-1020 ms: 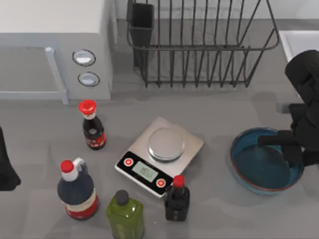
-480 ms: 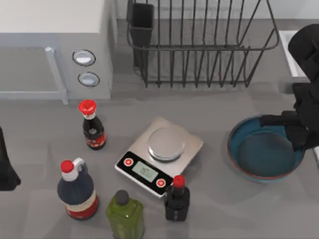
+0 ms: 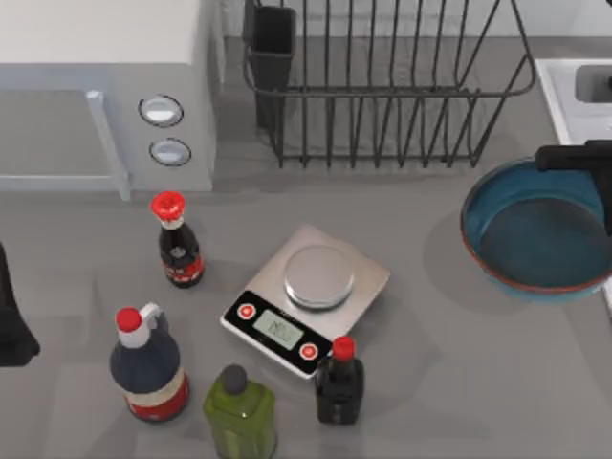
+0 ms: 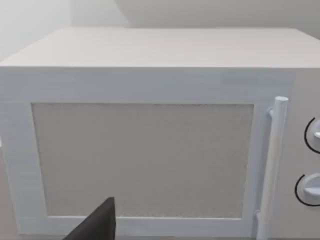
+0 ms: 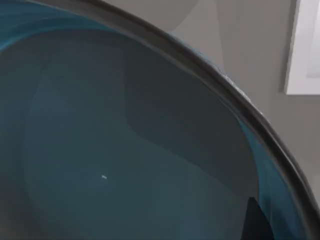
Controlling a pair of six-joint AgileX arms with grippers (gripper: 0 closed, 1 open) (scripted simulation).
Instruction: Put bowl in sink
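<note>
Bowl cut off at right edge, right hand mostly hidden, grip unclear

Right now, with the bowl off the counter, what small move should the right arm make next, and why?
Probably keep carrying the blue bowl toward the table's back right, over the sink. The right gripper holds the bowl at its far rim; a shadow on the counter suggests it is lifted, but it is short of the white basin. The left arm sits parked at the left edge.
</note>
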